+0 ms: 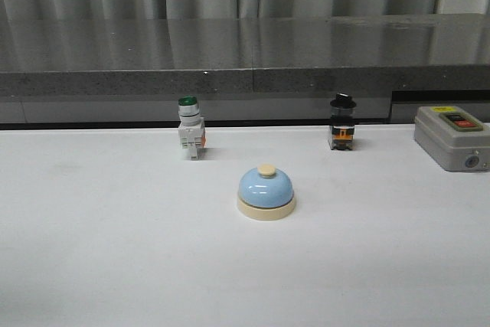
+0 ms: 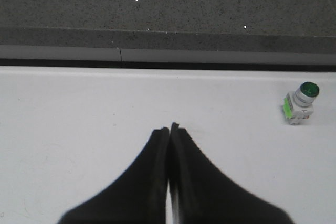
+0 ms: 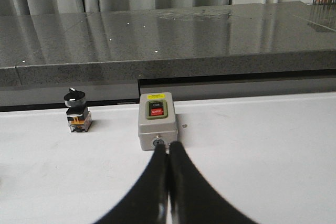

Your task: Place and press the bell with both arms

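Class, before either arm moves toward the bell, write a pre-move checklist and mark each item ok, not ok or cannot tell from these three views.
1. Bell upright on the white table, button on top: ok.
2. Space around the bell free; green-capped switch and black-capped switch stand apart behind it: ok.
3. Left gripper open for grasping: not ok, fingers together.
4. Right gripper empty: ok, shut on nothing.
5. Bell seen by either wrist camera: not ok.
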`<state>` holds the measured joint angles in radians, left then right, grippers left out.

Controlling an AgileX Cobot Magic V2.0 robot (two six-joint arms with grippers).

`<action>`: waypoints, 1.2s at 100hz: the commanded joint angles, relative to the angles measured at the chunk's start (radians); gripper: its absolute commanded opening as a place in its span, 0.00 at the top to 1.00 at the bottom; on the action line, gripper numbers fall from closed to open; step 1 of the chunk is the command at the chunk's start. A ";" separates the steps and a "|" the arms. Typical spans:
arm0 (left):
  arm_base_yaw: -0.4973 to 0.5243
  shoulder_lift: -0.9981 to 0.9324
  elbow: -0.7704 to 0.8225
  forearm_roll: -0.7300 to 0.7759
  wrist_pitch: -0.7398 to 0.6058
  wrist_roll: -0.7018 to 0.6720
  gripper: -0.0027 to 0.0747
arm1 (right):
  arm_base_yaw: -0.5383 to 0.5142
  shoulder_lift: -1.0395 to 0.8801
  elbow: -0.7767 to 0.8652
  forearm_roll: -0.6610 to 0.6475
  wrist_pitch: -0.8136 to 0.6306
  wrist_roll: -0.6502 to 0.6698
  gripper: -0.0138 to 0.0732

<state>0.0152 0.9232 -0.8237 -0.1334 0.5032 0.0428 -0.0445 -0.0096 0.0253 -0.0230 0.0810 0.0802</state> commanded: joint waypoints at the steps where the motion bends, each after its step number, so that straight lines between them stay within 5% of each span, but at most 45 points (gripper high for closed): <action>1: 0.002 -0.071 0.018 -0.017 -0.109 -0.009 0.99 | -0.007 -0.020 -0.014 0.003 -0.081 0.003 0.91; 55: 0.002 -0.472 0.311 -0.059 -0.221 -0.009 0.99 | -0.007 -0.020 -0.014 0.003 -0.081 0.003 0.91; 120: 0.002 -0.705 0.486 -0.083 -0.223 0.000 0.99 | -0.007 -0.020 -0.014 0.003 -0.081 0.003 0.91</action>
<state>0.0152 0.2326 -0.3237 -0.2015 0.3578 0.0428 -0.0445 -0.0096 0.0253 -0.0230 0.0810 0.0802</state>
